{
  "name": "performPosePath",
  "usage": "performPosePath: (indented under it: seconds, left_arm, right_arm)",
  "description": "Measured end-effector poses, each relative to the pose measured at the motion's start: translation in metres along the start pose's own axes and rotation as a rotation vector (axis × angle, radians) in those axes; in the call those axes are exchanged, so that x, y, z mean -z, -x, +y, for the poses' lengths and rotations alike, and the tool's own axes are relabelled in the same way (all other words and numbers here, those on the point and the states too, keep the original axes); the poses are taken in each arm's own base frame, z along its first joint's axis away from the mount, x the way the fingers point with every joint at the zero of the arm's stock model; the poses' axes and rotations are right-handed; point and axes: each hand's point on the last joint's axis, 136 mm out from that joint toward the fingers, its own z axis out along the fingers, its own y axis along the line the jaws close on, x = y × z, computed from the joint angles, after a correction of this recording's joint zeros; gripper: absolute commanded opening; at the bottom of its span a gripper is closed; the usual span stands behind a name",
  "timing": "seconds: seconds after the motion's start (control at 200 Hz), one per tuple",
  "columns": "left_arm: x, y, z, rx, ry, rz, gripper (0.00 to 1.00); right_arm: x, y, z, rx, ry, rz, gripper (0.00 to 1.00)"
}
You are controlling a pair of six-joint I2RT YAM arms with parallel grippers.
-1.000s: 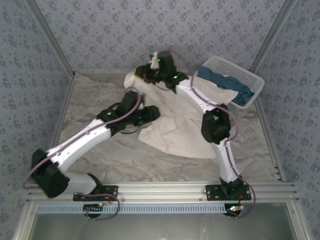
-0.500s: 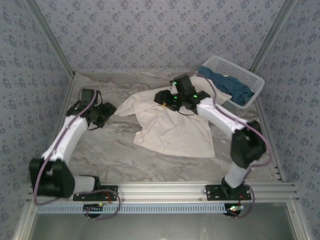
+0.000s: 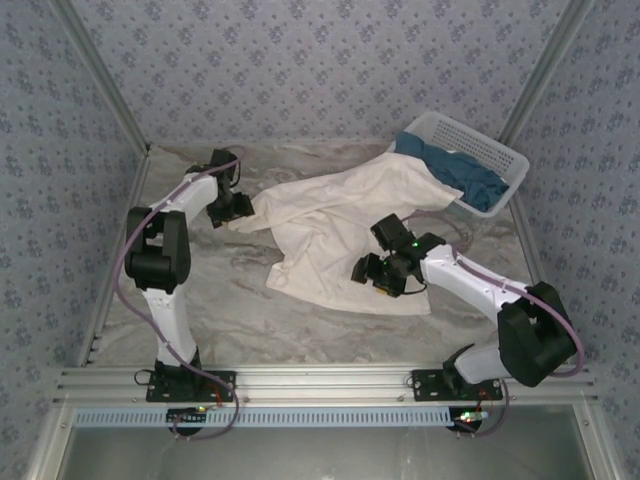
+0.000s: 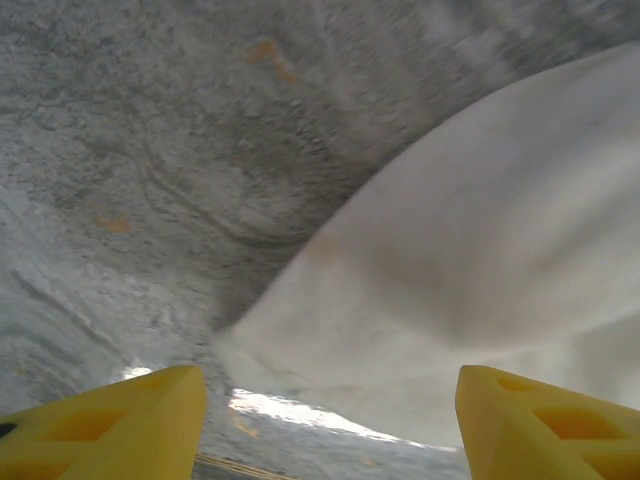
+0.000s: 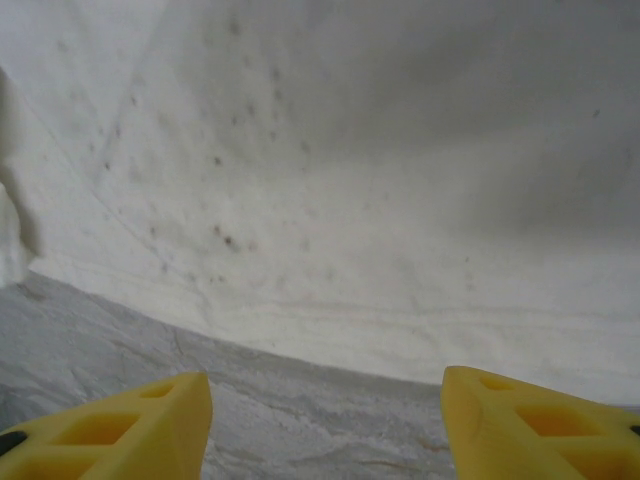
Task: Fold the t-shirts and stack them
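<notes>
cream t-shirt (image 3: pixel 340 225) just beyond spread fingers (image 5: pixel 540 425)

big shirt (image 3: pixel 335 225) lies spread across the middle of the table (image 3: pixel 230 300). its far right corner runs up to the basket (image 3: pixel 472 136) in the far right corner and seems to touch it. other shirts (image 3: pixel 465 175) sit in the basket. left gripper (image 3: pixel 245 212) is at the big shirt's left tip, right gripper (image 3: pixel 365 272) over its near right edge.

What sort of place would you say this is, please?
Likely a robotics lab test cell: silver aluminium frame rail, blue floral-patterned walls, and a grey marbled tabletop holding a cream-white cloth t-shirt and white plastic lattice basket.
</notes>
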Motion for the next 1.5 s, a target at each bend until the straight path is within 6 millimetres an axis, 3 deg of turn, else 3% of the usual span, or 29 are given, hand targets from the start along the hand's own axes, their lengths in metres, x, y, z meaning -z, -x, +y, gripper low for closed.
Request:
performPosePath:
  seconds: [0.115,0.165,0.27,0.31,0.445,0.495,0.6,0.694,0.779,0.854,0.954,1.049,1.159,1.209,1.309,1.414,1.504]
  left_arm:
    - [-0.016,-0.006,0.007,-0.044,0.042,0.037,0.48]
    - [-0.025,-0.007,0.008,-0.048,0.052,0.053,0.36]
    - [-0.025,0.007,0.004,-0.045,0.042,0.023,0.07]
    - [-0.026,0.011,0.004,-0.04,0.038,0.019,0.0]
    - [-0.023,0.022,0.015,0.011,0.039,0.002,0.0]
    - [-0.023,0.024,0.024,0.039,0.045,0.006,0.0]
    - [-0.022,0.027,0.044,0.108,0.046,0.016,0.0]
    - [-0.014,0.012,0.063,0.18,0.036,0.046,0.0]
    - [-0.003,-0.009,0.074,0.252,0.01,0.077,0.0]
    - [0.008,-0.03,0.074,0.3,-0.024,0.106,0.0]
    - [0.017,-0.055,0.07,0.343,-0.057,0.141,0.0]
    - [0.021,-0.073,0.069,0.365,-0.068,0.167,0.0]
    - [0.024,-0.073,0.07,0.369,-0.068,0.164,0.0]
    - [0.025,-0.073,0.071,0.364,-0.064,0.162,0.0]
    - [0.029,-0.063,0.073,0.353,-0.057,0.148,0.0]
    - [0.032,-0.04,0.073,0.341,-0.062,0.106,0.0]
    - [0.031,-0.027,0.073,0.33,-0.059,0.083,0.0]
  right_arm:
    - [-0.016,-0.012,-0.008,0.004,-0.065,0.064,0.65]
    - [-0.025,-0.016,-0.015,0.003,-0.106,0.091,0.65]
    - [-0.041,-0.023,-0.027,-0.001,-0.177,0.134,0.6]
    - [-0.046,-0.024,-0.033,-0.001,-0.206,0.149,0.55]
    - [-0.046,-0.016,-0.044,-0.003,-0.286,0.15,0.22]
    - [-0.044,-0.011,-0.053,-0.004,-0.318,0.144,0.15]
    - [-0.032,0.007,-0.082,-0.052,-0.397,0.117,0.13]
    - [-0.019,0.03,-0.114,-0.127,-0.445,0.086,0.12]
    - [-0.003,0.056,-0.136,-0.175,-0.461,0.049,0.24]
    - [0.013,0.082,-0.138,-0.155,-0.464,-0.005,0.35]
    - [0.035,0.114,-0.108,-0.054,-0.443,-0.101,0.45]
    - [0.042,0.11,-0.053,0.108,-0.376,-0.172,0.52]
    - [0.032,0.055,0.033,0.362,-0.219,-0.168,0.55]
    - [0.019,0.017,0.074,0.491,-0.134,-0.128,0.56]
    - [-0.014,-0.046,0.134,0.683,-0.052,-0.031,0.56]
    - [-0.056,-0.094,0.184,0.816,-0.028,0.036,0.6]
    - [-0.087,-0.122,0.204,0.885,-0.05,0.077,0.62]
